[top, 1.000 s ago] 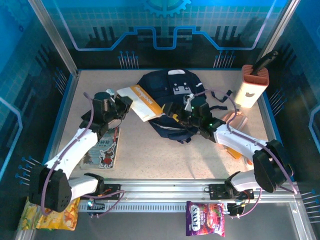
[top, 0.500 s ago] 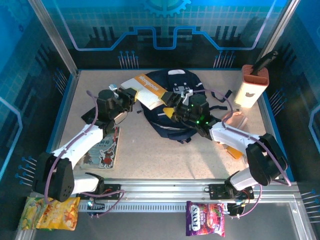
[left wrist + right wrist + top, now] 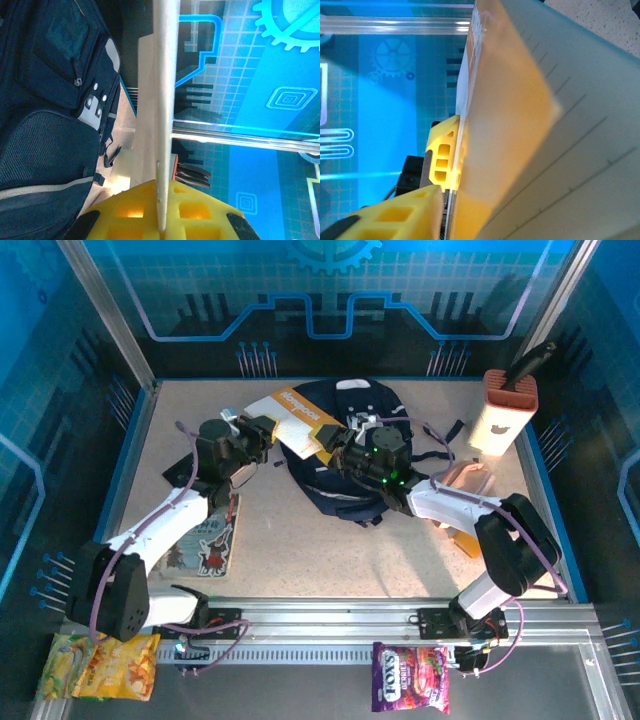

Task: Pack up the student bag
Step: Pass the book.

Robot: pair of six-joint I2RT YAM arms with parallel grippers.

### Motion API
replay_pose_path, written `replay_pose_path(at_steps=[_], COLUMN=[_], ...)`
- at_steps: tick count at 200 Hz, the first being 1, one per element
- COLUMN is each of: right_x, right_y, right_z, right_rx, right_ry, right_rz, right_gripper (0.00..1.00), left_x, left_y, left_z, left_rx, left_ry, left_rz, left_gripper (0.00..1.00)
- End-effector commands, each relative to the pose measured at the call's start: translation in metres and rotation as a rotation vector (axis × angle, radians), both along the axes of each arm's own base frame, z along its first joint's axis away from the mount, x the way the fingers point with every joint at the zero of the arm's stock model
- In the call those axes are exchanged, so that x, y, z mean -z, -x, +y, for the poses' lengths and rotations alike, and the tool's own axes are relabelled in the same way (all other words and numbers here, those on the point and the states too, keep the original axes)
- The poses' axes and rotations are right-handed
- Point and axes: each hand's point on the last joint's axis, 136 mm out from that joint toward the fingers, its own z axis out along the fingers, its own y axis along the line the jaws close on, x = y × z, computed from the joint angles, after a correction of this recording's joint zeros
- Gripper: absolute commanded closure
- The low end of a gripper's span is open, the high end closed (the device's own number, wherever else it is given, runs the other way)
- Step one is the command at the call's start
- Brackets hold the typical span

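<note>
student bag (image 3: pixel 325 485) lies at the back middle of the surface (image 3: pixel 300 540), a dark navy heap with its grey-white buckle patches towards the far wall. both arms reach in over it from the near edge.

left jaws sit just off the bag's left edge. they are clamped tight on an orange and white notebook (image 3: pixel 300 420). in the left wrist view the notebook (image 3: pixel 165 100) stands edge-on, pinched between the yellow pads (image 3: pixel 135 210), with the bag (image 3: pixel 45 150) spread out on its left side. from above, the notebook slants across the bag's upper left part, raised off the fabric.

right jaws hang over the middle of the bag, at the notebook's right end. in the right wrist view the notebook's cover (image 3: pixel 545 125) lies right against one yellow finger (image 3: pixel 395 215). whether these jaws have closed on it or only bracket it, i cannot tell.

to the left of the bag, a picture book (image 3: pixel 210 535) lies flat on the surface, partly under the left arm. a white and orange holder (image 3: pixel 503 415) with a dark handle sticking out stands at the back right, well apart from the bag.
</note>
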Motion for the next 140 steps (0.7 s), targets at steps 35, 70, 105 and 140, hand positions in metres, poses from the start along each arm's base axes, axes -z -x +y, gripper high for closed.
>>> replay_pose_path(at_steps=[35,70,105,140], right_x=[-0.008,0.016,0.028,0.035], right_y=[-0.002,0.001,0.006,0.020], right_z=[-0.013,-0.044,-0.099,-0.163], right_rx=[0.043,0.096,0.205,0.339], right_ry=[0.031,0.147,0.345,0.549], right_rz=[-0.049,-0.042,-0.079,-0.053], right_gripper=[0.89,1.00,1.00,1.00], left_x=[0.008,0.025,0.042,0.063], left_y=[0.003,0.011,0.017,0.019], left_z=[0.000,-0.003,-0.027,-0.073], left_rx=[0.014,0.094,0.261,0.468], left_ry=[-0.096,-0.264,-0.524,-0.736], left_rz=[0.013,0.037,-0.016,-0.071], left_gripper=[0.77,0.39,0.09,0.01])
